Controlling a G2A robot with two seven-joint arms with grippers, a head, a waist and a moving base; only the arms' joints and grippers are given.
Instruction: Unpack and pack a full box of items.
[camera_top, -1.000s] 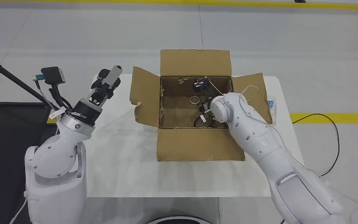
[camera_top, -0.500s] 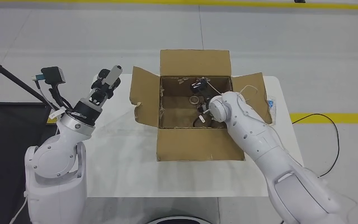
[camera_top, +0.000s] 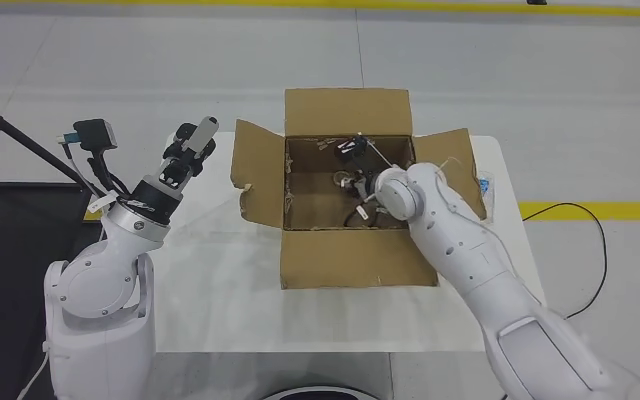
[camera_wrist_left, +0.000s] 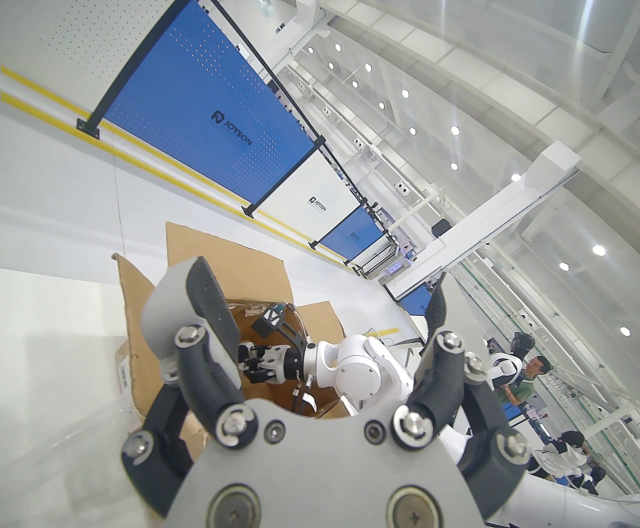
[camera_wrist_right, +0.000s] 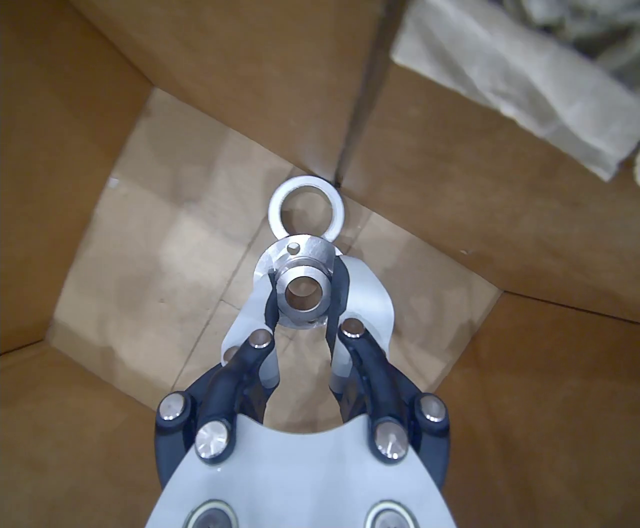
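Right pincer (camera_wrist_right: 303, 300), inside the open cardboard box (camera_top: 345, 262), is clamped on a flanged metal bushing (camera_wrist_right: 295, 256). A metal ring (camera_wrist_right: 306, 207) lies on the box floor just beyond it. Left pincer (camera_wrist_left: 320, 285) is spread wide, empty, and raised beside the box. Assessment: unpacking is in progress and repacking has not begun. Surface: white table (camera_top: 220, 300). Room: grey hall floor (camera_top: 150, 60) with a yellow line.

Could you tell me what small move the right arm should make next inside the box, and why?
Probably a straight lift. The right gripper is shut on the flanged metal hub inside the cardboard box, near its floor, with a flat ring lying just beyond it. Rising vertically should clear the walls without disturbing the ring.
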